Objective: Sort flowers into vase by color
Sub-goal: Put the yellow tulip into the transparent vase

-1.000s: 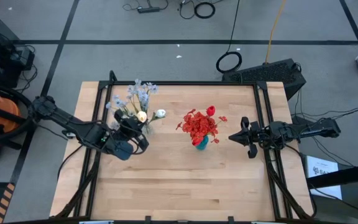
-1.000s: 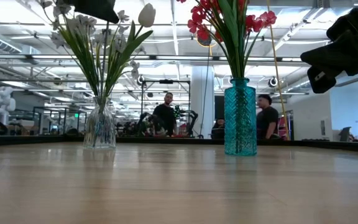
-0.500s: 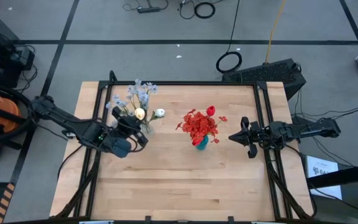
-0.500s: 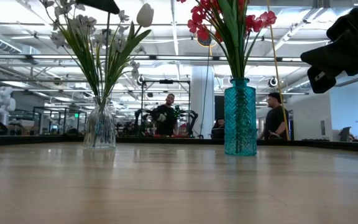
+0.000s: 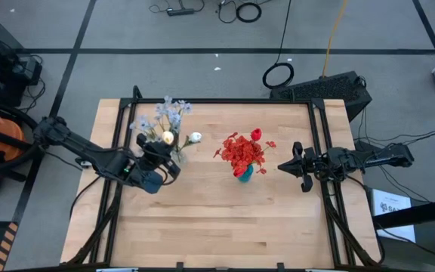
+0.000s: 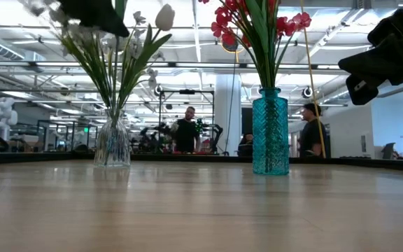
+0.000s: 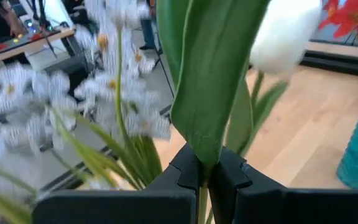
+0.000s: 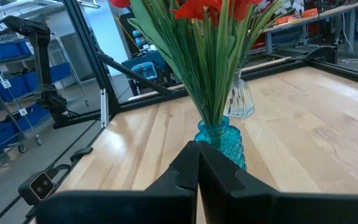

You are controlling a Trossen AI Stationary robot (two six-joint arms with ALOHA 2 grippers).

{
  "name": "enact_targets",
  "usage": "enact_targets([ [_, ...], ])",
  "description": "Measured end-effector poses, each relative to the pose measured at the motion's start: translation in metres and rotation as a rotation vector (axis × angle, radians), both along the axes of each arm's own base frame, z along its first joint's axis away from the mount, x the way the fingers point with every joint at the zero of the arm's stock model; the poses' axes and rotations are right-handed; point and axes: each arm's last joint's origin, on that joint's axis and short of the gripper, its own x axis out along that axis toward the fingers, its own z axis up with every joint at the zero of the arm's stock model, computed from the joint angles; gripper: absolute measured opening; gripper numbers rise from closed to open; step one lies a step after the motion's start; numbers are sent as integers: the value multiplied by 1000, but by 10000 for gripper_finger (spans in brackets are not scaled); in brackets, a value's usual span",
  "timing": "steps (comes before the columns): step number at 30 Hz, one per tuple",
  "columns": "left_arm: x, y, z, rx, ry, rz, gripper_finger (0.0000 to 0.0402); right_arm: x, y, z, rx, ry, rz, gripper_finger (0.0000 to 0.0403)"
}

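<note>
1. Left gripper (image 7: 205,177) is clamped on the thin green stem of a white bud flower (image 7: 286,34), hanging above the clear ribbed glass vase (image 6: 112,142) near the tabletop's far-left corner. It grips well up the stem, likely so the stem end can drop into the vase neck.
2. That vase holds the pale blue-white sprays (image 5: 166,115) and white buds, so the pale colours are kept together.
3. The red flowers (image 5: 242,151) stand in the teal textured glass vase (image 6: 270,131) mid-table, nearer the far edge.
4. Right gripper (image 8: 197,163), fingers pressed together and empty, waits by the right edge, facing the teal vase.
5. Wooden tabletop (image 5: 225,227) carries no loose stems; sorting looks nearly finished.
</note>
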Motion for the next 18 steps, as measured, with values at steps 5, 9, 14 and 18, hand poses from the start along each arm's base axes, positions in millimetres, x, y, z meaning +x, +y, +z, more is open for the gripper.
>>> enact_targets([
  [5,-1,1,-15,-9,-12,12,17,0,0,0,0,0,0,0],
  [9,-1,1,-23,-14,-23,12,17,0,0,0,0,0,0,0],
  [14,-2,1,-35,-39,-26,-1,17,0,0,0,0,0,0,0],
  [18,-2,4,-42,-85,-46,16,17,0,0,0,0,0,0,0],
])
